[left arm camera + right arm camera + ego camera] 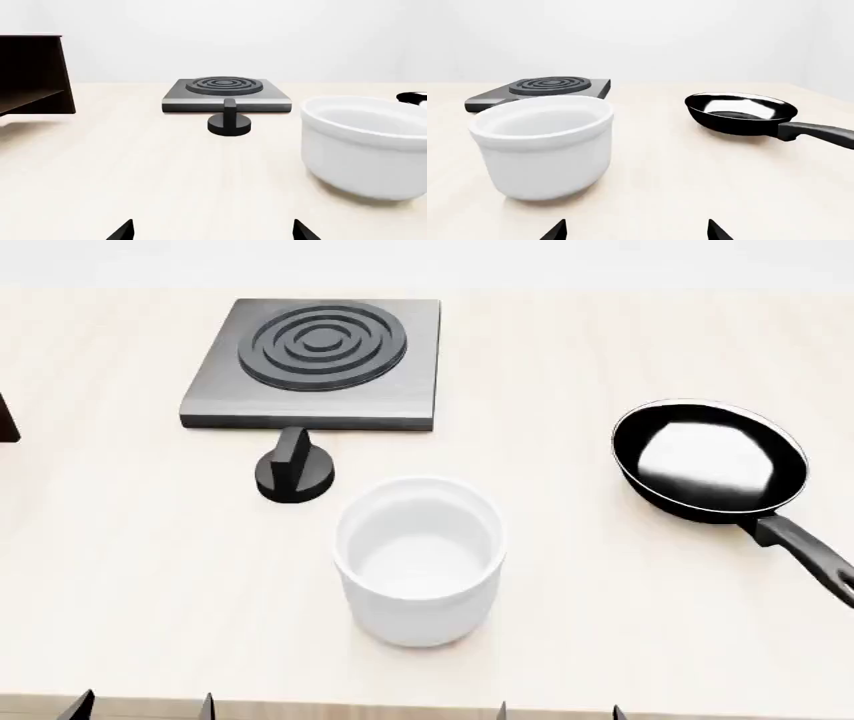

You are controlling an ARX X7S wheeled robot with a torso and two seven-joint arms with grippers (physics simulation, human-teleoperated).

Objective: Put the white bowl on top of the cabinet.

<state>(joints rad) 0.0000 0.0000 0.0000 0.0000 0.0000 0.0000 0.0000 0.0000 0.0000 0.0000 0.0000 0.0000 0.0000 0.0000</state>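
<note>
The white bowl (pixel 420 558) stands upright and empty on the pale table, in the middle near the front edge. It also shows in the left wrist view (pixel 367 145) and in the right wrist view (pixel 544 145). The cabinet (pixel 33 75) shows in the left wrist view as a dark brown box with an open side; in the head view only a sliver (pixel 6 420) shows at the left edge. My left gripper (pixel 143 706) and right gripper (pixel 558 710) are open and empty at the table's front edge, either side of the bowl, not touching it.
A square grey stove plate (pixel 318 362) with rings lies at the back, with a black knob (pixel 296 472) in front of it, just left of the bowl. A black frying pan (pixel 710 458) lies at the right, its handle (pixel 807 552) pointing to the front right.
</note>
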